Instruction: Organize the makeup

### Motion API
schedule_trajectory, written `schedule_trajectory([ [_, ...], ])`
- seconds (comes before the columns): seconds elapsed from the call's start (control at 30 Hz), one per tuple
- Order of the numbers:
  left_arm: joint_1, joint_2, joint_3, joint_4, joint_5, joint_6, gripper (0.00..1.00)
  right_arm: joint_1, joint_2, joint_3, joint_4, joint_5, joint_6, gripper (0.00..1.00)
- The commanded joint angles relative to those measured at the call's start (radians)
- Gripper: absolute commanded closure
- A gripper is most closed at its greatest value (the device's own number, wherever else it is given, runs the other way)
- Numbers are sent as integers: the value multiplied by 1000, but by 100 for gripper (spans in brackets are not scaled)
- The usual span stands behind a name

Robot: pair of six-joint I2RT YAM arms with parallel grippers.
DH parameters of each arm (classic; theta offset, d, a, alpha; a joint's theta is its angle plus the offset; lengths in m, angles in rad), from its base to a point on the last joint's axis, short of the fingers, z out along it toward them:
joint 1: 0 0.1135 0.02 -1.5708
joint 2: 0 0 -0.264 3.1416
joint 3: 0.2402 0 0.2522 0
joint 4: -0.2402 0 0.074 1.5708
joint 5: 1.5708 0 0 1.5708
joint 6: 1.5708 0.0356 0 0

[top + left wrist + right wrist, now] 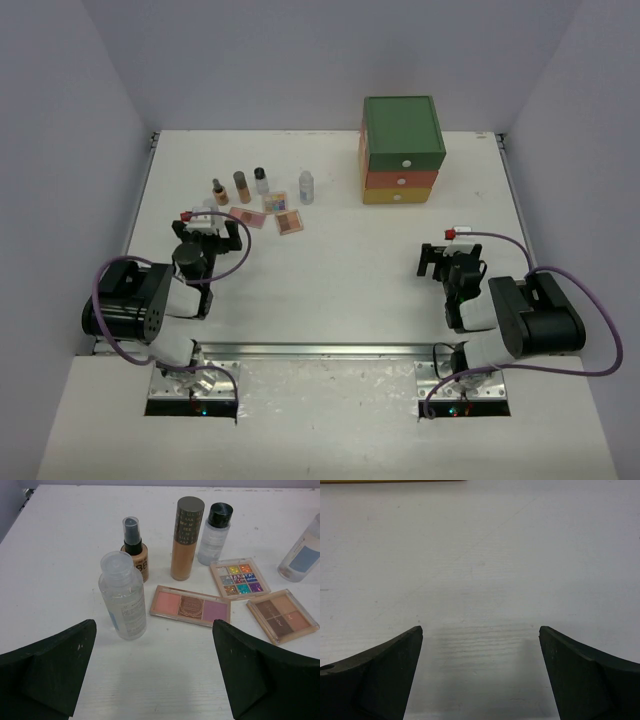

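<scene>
Left fingers (50, 670), right fingers (375, 675) spread, empty — five bottles (122, 597), three palettes (190, 605).

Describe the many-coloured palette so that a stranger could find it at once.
Left of the green-topped drawer chest stands a cluster of bottles and three flat palettes. The many-coloured palette lies between the other two. It alone holds nine small bright squares; its neighbours show only pinks or browns.

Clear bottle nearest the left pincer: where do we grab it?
Probably mid-body on the clear bottle, with the left pincer coming in level from the near side. It stands upright and round, with open table in front. The blush palette lies close beside it.
</scene>
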Motion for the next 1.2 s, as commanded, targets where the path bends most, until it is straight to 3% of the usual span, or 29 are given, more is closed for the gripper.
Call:
schedule_trajectory([
  [0.0,10,-8,16,37,4,-11,0,-7,-16,17,43,-5,0,1],
  [0.07,12,-42,27,28,20,-5,0,-5,-54,57,-20,-18,-5,1],
  [0.2,33,-254,154,-357,197,59,0,-4,-220,225,-430,-59,17,1],
  [0.33,33,-372,172,-463,224,83,0,-5,-361,359,-652,-202,96,1],
  [0.4,33,-502,220,-613,254,105,0,-4,-411,443,-787,-225,135,1],
  [0.47,33,-585,297,-762,266,142,0,-4,-425,547,-899,-221,129,2],
  [0.53,32,-637,397,-926,284,173,0,-4,-393,672,-982,-231,97,9],
  [0.67,33,-639,552,-1150,268,232,0,-3,-297,841,-1070,-244,80,27],
  [0.73,33,-601,612,-1251,188,234,0,2,-239,949,-1114,-262,103,34],
  [0.9,33,-535,635,-1320,97,236,0,61,-142,996,-1110,-189,128,44],
  [1.17,33,-505,584,-1318,69,234,0,185,7,1092,-1074,10,75,45],
])
